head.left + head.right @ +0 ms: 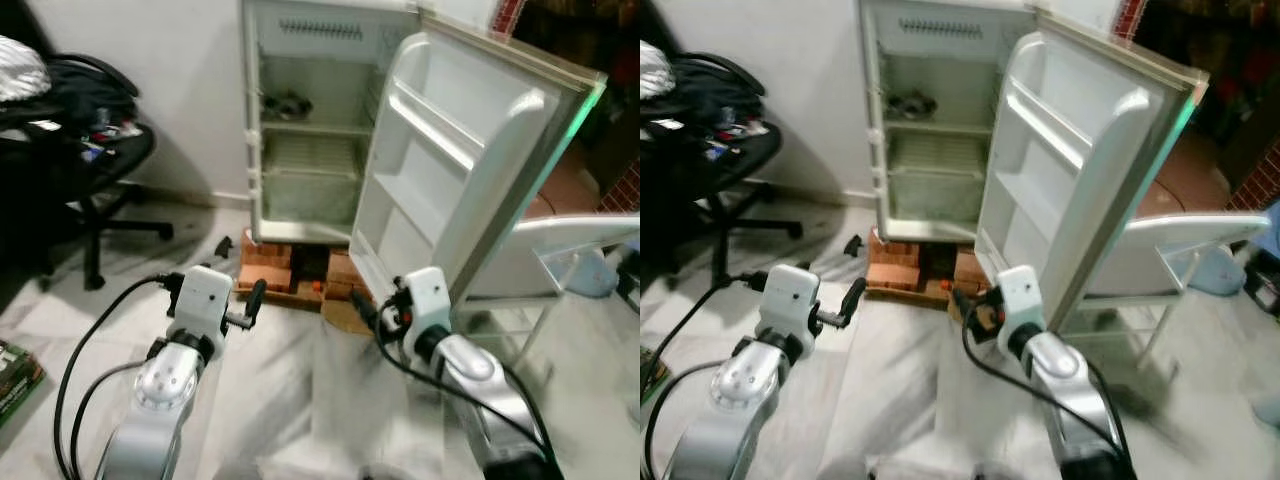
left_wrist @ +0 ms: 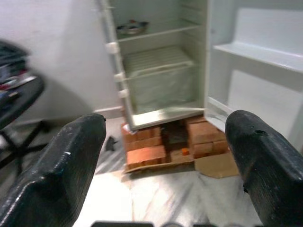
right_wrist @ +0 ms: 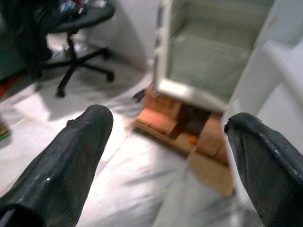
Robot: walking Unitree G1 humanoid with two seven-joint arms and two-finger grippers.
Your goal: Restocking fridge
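Observation:
A small white fridge (image 1: 305,120) stands against the wall on red bricks (image 1: 268,270), its door (image 1: 455,160) swung wide to the right. A dark bowl (image 1: 288,104) sits on the upper shelf; the lower shelf and the door racks look bare. My left gripper (image 1: 250,305) hovers over the floor in front of the fridge, open and holding nothing. My right gripper (image 1: 365,310) is raised near the door's lower corner, also open and empty. Through the left wrist view the fridge interior (image 2: 158,71) lies straight ahead between the fingers (image 2: 57,175).
A black office chair (image 1: 80,150) piled with clutter stands at the left. A white plastic chair (image 1: 570,250) sits behind the open door at the right. A flat cardboard piece (image 1: 340,315) lies by the bricks. A green box (image 1: 15,375) lies on the floor, far left.

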